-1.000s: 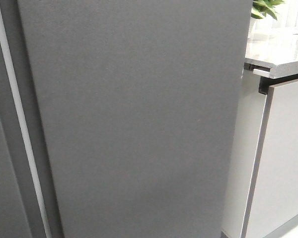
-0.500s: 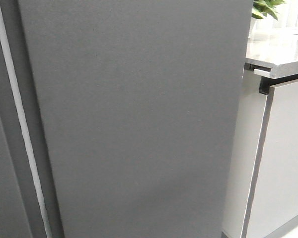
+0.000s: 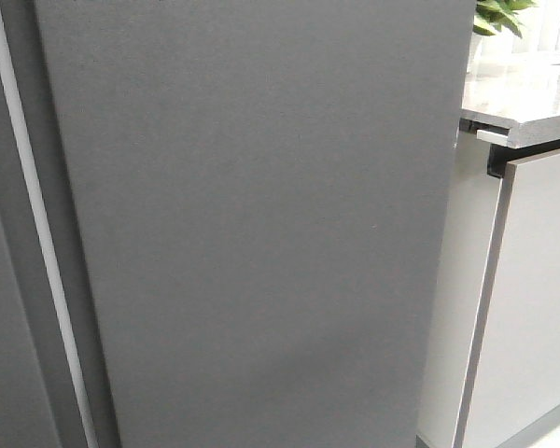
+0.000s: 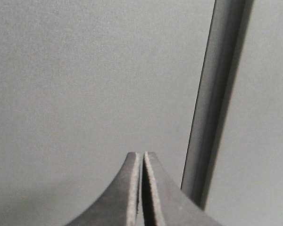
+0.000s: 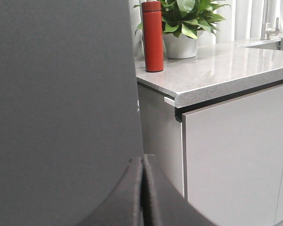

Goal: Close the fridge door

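The fridge door is a matte dark grey slab that fills most of the front view. A white seal strip shows along its left edge, so it stands a little proud of the fridge front. Neither gripper shows in the front view. My left gripper is shut and empty, its tips close against a flat grey door face, left of a dark vertical gap. My right gripper is shut and empty, at the fridge door's edge beside the cabinet.
A matching dark grey door sits at far left. To the right are pale grey cabinet fronts under a speckled countertop. A red bottle and a potted plant stand on the countertop.
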### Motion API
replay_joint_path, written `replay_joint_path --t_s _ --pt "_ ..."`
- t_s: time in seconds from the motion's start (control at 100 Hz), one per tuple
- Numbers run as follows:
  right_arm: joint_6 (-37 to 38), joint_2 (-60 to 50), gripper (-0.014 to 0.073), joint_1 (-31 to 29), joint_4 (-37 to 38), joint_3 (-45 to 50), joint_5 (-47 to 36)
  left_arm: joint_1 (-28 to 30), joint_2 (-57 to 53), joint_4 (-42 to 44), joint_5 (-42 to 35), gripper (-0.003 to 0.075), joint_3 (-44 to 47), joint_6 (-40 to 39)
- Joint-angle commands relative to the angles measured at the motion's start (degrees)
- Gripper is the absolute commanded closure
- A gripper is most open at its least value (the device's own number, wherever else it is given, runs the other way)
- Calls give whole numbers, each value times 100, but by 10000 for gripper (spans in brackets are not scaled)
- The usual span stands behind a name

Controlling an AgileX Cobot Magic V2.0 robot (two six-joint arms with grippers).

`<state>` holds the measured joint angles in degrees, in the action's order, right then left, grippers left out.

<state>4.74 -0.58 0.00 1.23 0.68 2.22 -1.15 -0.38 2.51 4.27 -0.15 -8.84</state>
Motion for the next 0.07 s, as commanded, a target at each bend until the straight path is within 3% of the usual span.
replay_joint_path --t_s 0.0,0.06 --pt "10 -116 665 -16 76 144 -412 3 -129 -36 -476 740 231 -11" --pt "10 -116 665 -16 76 144 -412 3 -129 -36 -476 740 231 -11"
